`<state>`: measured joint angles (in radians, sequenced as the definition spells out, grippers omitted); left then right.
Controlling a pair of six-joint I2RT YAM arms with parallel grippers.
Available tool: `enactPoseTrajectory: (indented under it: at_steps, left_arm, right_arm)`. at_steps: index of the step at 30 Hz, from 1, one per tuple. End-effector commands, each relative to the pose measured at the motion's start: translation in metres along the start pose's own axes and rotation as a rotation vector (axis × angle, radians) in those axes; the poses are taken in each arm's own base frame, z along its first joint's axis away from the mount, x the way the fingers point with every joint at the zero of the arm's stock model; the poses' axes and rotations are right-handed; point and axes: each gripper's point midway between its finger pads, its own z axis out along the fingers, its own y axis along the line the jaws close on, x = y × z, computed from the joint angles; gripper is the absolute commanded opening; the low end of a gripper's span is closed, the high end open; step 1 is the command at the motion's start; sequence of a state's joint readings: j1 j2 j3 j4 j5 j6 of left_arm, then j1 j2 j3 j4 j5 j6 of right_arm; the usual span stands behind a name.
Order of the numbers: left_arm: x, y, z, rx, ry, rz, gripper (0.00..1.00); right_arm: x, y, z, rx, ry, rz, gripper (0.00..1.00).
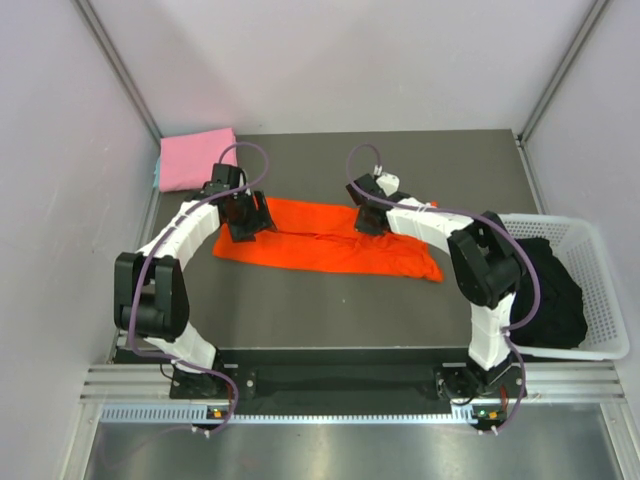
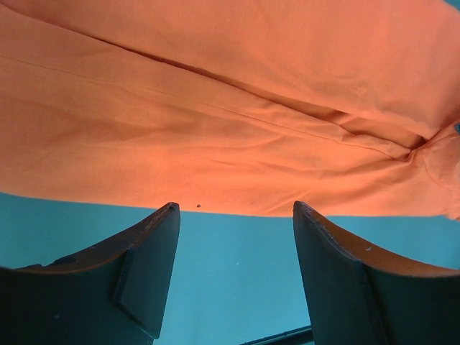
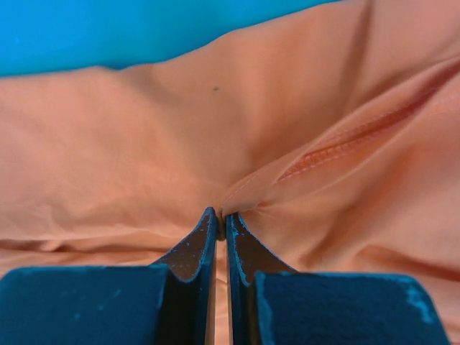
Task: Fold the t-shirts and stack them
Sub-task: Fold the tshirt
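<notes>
Because both shirts are thin, soft cloth, they are judged light and limp: any part not held will sag and drag, and loose folds can slip apart. At the near right, beside the table [image 1: 330,320], a white basket [image 1: 605,250] of dark cloth is seen; it is not part of the job. At mid-table the orange shirt [image 1: 330,245] lies flat as a long band running left to right. The left gripper [image 2: 233,215] hangs just off the band's edge at its left end, fingers spread wide and holding nothing. The right gripper [image 3: 220,214] is closed on a small pinch of the orange cloth beside a stitched seam. A hold at hemmed or seamed edges, one near each end, is advised, so that all layers are lifted together. At the far left corner the pink shirt [image 1: 195,158] lies folded, well apart.
</notes>
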<state>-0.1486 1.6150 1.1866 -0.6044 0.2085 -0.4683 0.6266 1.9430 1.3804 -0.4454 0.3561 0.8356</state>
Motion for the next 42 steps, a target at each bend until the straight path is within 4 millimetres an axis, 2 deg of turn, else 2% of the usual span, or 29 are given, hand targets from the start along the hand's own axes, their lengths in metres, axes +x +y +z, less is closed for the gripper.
enactPoseTrajectory:
  at_steps: [1,14,22,24,27,28,29,30,31,32,33,34,35,37,38,39,40,41,42]
  left_arm:
    - [-0.012,-0.003,-0.001,0.008,-0.036,0.018,0.69]
    - [-0.011,0.000,0.003,-0.009,-0.032,0.016,0.69]
    - [-0.008,0.000,0.009,-0.024,-0.020,0.020,0.69]
    - [-0.008,0.000,0.010,-0.027,-0.020,0.021,0.69]
    - [-0.008,-0.008,0.008,-0.004,-0.015,0.035,0.69]
    - [-0.009,-0.015,0.005,0.018,-0.019,0.044,0.70]
    - [-0.011,-0.020,0.003,0.032,-0.026,0.053,0.70]
    - [-0.014,-0.025,0.001,0.043,-0.038,0.064,0.70]
    - [-0.017,-0.039,-0.003,0.075,-0.050,0.081,0.71]
    - [-0.019,-0.048,-0.005,0.097,-0.057,0.093,0.71]
    - [-0.025,-0.061,-0.009,0.125,-0.075,0.108,0.71]
    - [-0.021,-0.076,-0.008,0.157,-0.066,0.130,0.69]
    - [-0.023,-0.089,-0.008,0.189,-0.078,0.148,0.68]
    - [-0.013,-0.121,-0.004,0.263,-0.050,0.187,0.64]
    - [-0.011,-0.137,-0.003,0.313,-0.049,0.205,0.61]
    - [0.000,-0.154,0.004,0.341,-0.030,0.234,0.58]
    - [0.005,-0.163,0.008,0.362,-0.020,0.243,0.55]
    - [0.011,-0.173,0.011,0.396,0.002,0.259,0.54]
    - [0.018,-0.184,0.022,0.413,0.021,0.276,0.53]
  right_arm:
    - [-0.014,0.025,-0.006,-0.053,-0.075,-0.103,0.00]
    - [-0.014,0.029,0.000,-0.028,-0.129,-0.204,0.00]
    - [-0.013,0.045,0.001,-0.101,-0.173,-0.287,0.00]
    - [-0.008,0.051,0.001,-0.127,-0.162,-0.321,0.04]
    - [-0.002,0.060,-0.006,-0.205,-0.116,-0.376,0.26]
    - [-0.003,0.061,-0.011,-0.231,-0.108,-0.399,0.41]
    - [-0.005,0.067,-0.025,-0.297,-0.092,-0.400,0.46]
    - [-0.013,0.063,-0.030,-0.320,-0.088,-0.387,0.49]
    - [-0.021,0.068,-0.048,-0.393,-0.085,-0.390,0.52]
    - [-0.026,0.066,-0.055,-0.412,-0.080,-0.385,0.55]
    - [-0.039,0.057,-0.058,-0.425,-0.080,-0.366,0.57]
    - [-0.041,0.057,-0.071,-0.485,-0.053,-0.376,0.58]
    - [-0.057,0.045,-0.071,-0.488,-0.053,-0.347,0.57]
    - [-0.061,0.030,-0.073,-0.513,0.002,-0.329,0.52]
    - [-0.072,0.011,-0.066,-0.488,0.011,-0.297,0.49]
    - [-0.073,0.000,-0.061,-0.477,0.034,-0.288,0.47]
    - [-0.069,-0.006,-0.057,-0.499,0.076,-0.278,0.43]
    - [-0.077,-0.023,-0.049,-0.490,0.094,-0.243,0.42]
    - [-0.074,-0.031,-0.045,-0.497,0.128,-0.239,0.37]
